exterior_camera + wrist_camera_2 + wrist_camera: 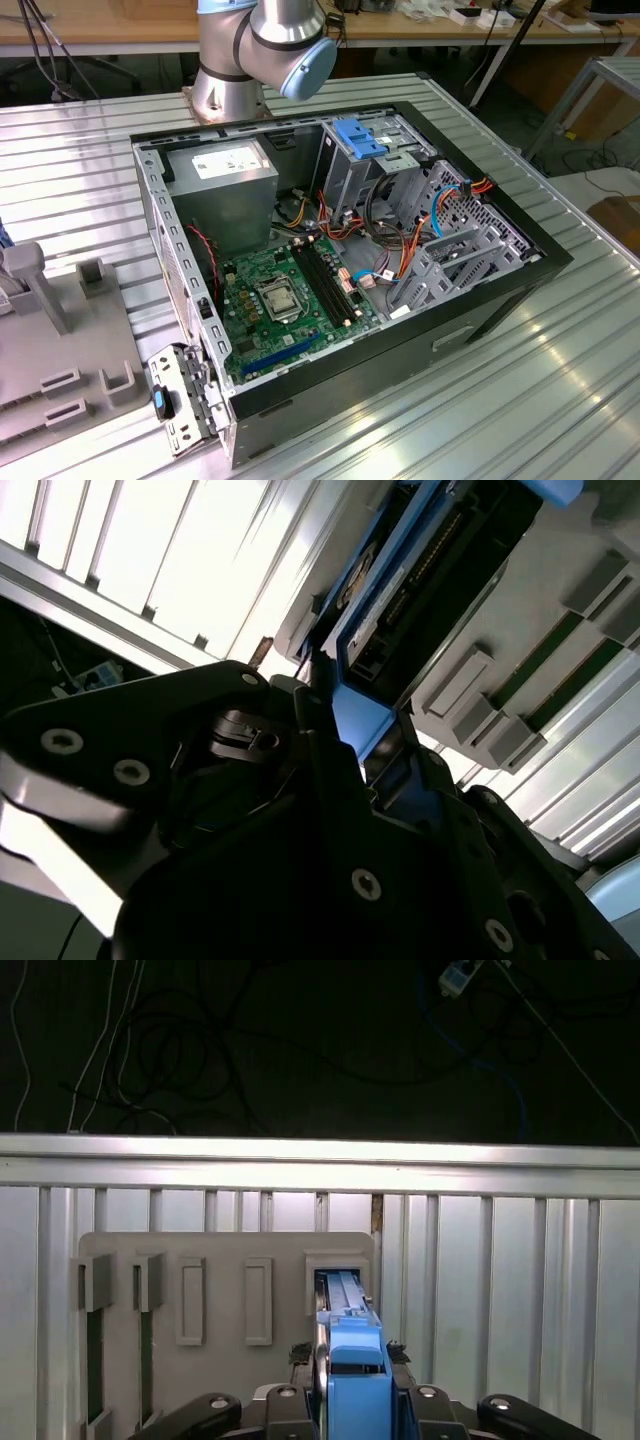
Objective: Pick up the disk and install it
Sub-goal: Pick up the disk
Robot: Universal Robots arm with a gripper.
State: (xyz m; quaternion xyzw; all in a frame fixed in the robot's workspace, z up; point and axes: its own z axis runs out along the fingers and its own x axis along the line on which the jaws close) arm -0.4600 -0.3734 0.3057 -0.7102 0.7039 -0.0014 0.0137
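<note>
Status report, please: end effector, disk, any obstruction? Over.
End effector shut on the disk. Disk at grey holder slot, not yet in computer case. No obstruction seen.

Here's my desk [520,400], a silver ribbed metal top with long grooves catching the light. In the first wrist view the same ribs [500,1290] run up to a plain rail at the desk's edge. Sitting square in the middle is the black open tower computer case [500,305], laid on its side. To the exterior view's left lies the flat grey plastic fixture plate with raised blocks and slots [40,400], just beside the case and flat on the ribs; in the first wrist view it [220,1250] lies near the edge rail. And behind the case, my own round silver arm base [225,90] stands on the desk.
</note>
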